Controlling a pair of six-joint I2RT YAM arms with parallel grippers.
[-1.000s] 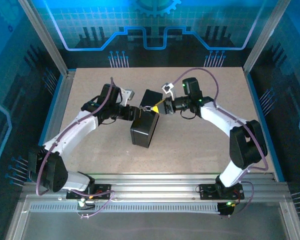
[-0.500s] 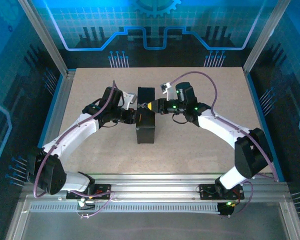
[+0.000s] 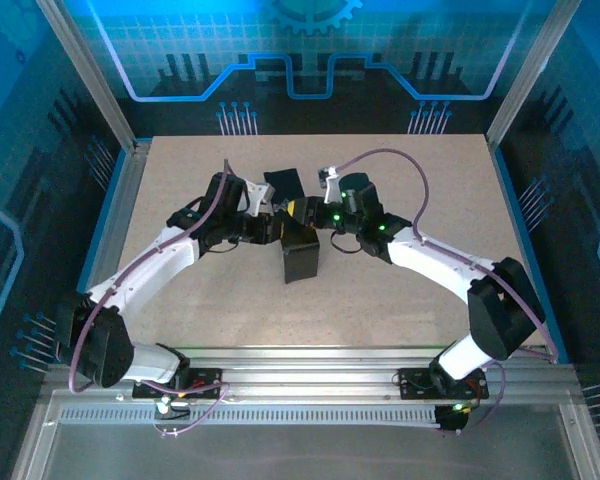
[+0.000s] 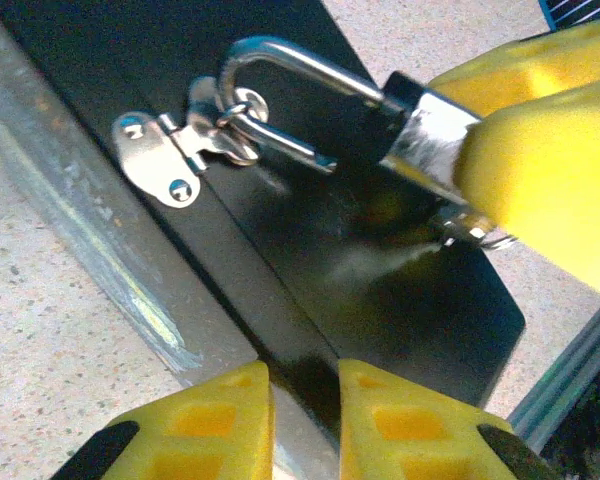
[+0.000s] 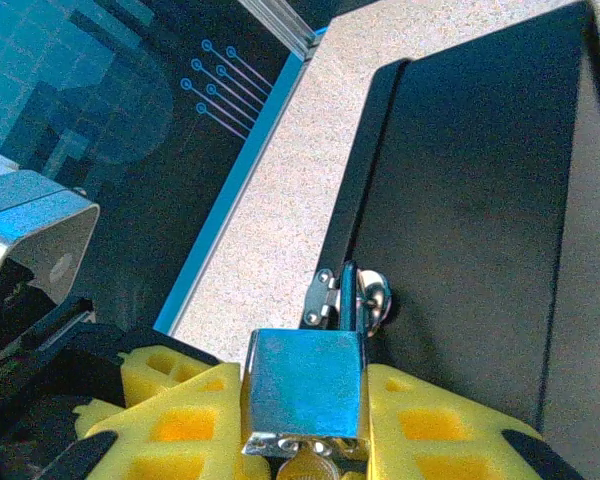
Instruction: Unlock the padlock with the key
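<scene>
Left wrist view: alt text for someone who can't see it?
Silvery padlock clamped in the jaws of the right gripper, its shackle through the hasp of a black box. Below, the left gripper, jaws nearly together on the box's edge.

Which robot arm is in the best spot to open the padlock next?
Right, probably: the right gripper clamps the padlock, which hangs on the hasp. The left gripper straddles the black box's edge, not yet gripping it.
</scene>
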